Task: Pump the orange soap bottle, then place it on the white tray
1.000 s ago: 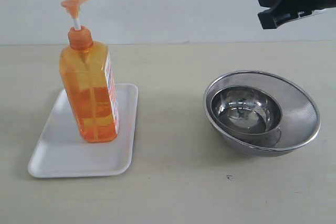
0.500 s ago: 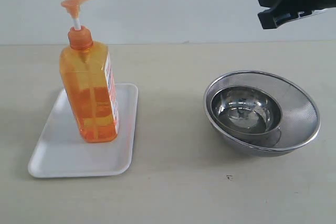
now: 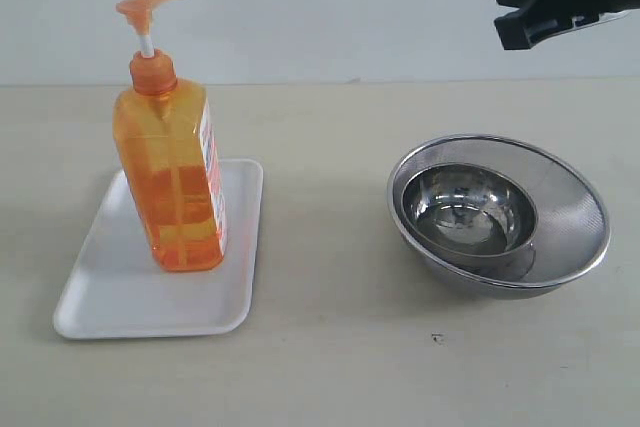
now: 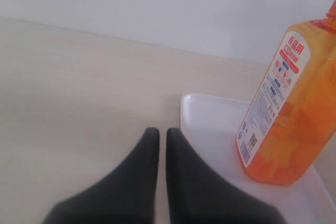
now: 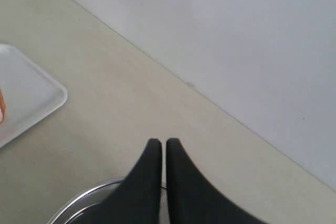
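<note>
Left pincer (image 4: 163,132), right pincer (image 5: 163,141): both pressed together, empty.
Orange soap bottle (image 3: 175,182) upright on white tray (image 3: 120,312). Looks fairly full, so heavyish; slick plastic, walls likely flex. I'd grip the flat body mid-height, not the thin pump stem.

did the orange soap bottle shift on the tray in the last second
No. The orange soap bottle stands upright on the same spot of the white tray, its base just as near the tray's right rim as before.
</note>
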